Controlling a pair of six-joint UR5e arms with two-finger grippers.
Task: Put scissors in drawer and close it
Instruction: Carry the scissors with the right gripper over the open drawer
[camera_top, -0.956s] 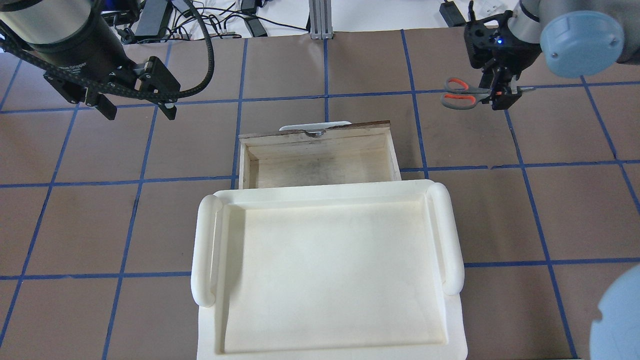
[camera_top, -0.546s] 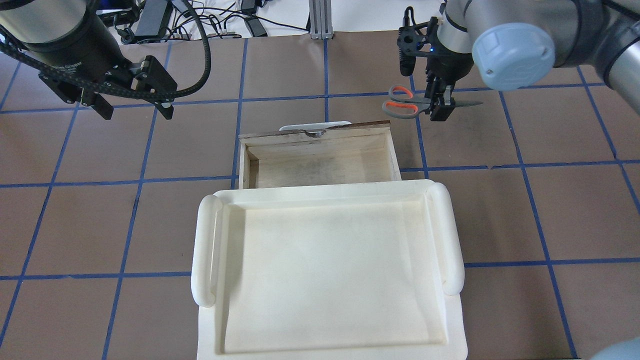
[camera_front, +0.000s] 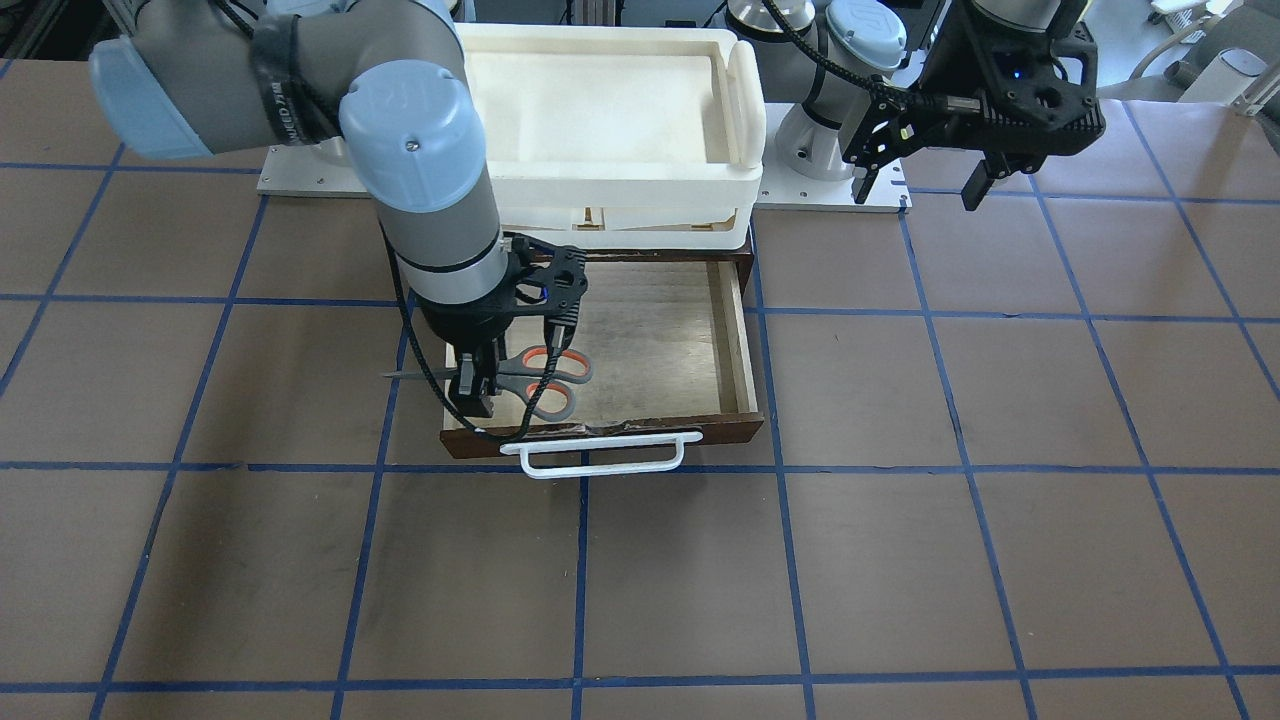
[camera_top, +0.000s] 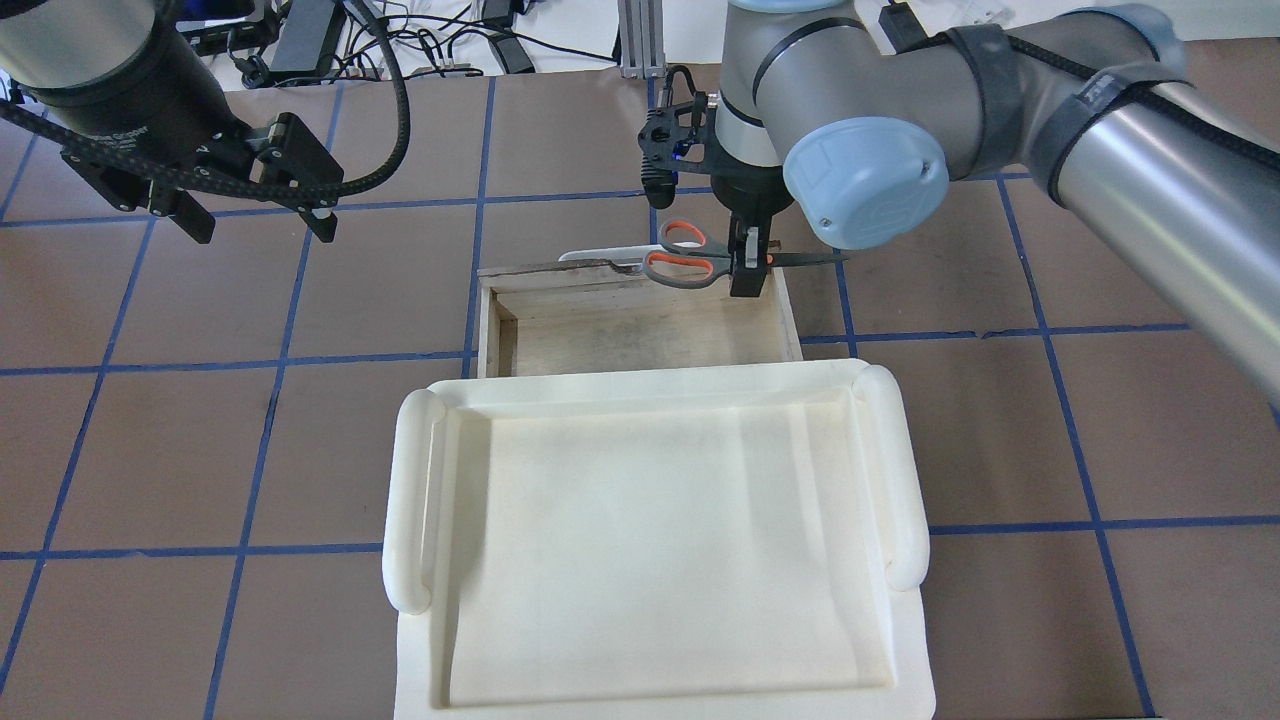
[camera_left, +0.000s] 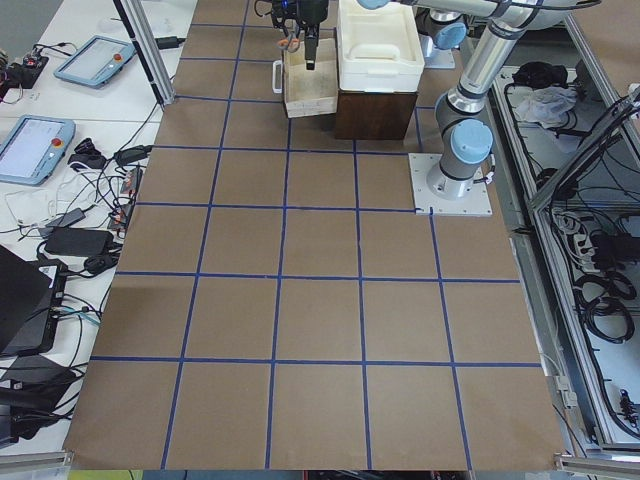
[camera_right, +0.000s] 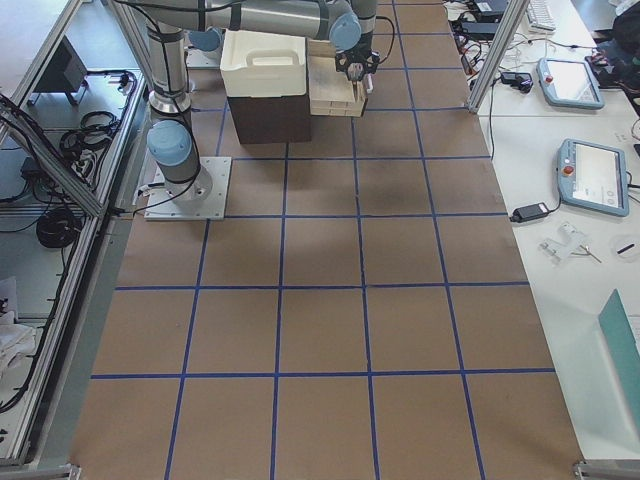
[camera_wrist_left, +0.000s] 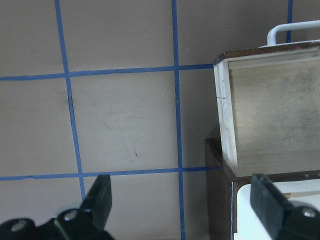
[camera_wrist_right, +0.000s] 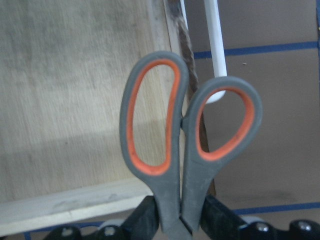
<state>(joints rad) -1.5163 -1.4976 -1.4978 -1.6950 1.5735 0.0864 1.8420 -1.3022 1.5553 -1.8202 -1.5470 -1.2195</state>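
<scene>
The scissors (camera_top: 690, 255) hang level in the air over the open drawer (camera_top: 640, 335). They sit at its front corner on the robot's right, handles toward the middle of the drawer. The dark blades reach out past the right side wall, over the table. The right gripper (camera_top: 745, 270) is clamped on them near the orange pivot. Its wrist points straight down and its forearm stretches in from the right. A second ago this gripper carried the scissors well out over the table to the right. Half a second ago it was nearer, and now it is above the drawer's dark front board, close to the white bar handle (camera_front: 600, 455). The drawer has not moved. The left gripper (camera_top: 260, 225) hovers far to the left with its fingers spread and holding nothing, almost where it was. The drawer's plywood floor lies bare from the scissors across to the left wall. The white tray (camera_top: 660, 540) on the cabinet overhangs the drawer's rear.
</scene>
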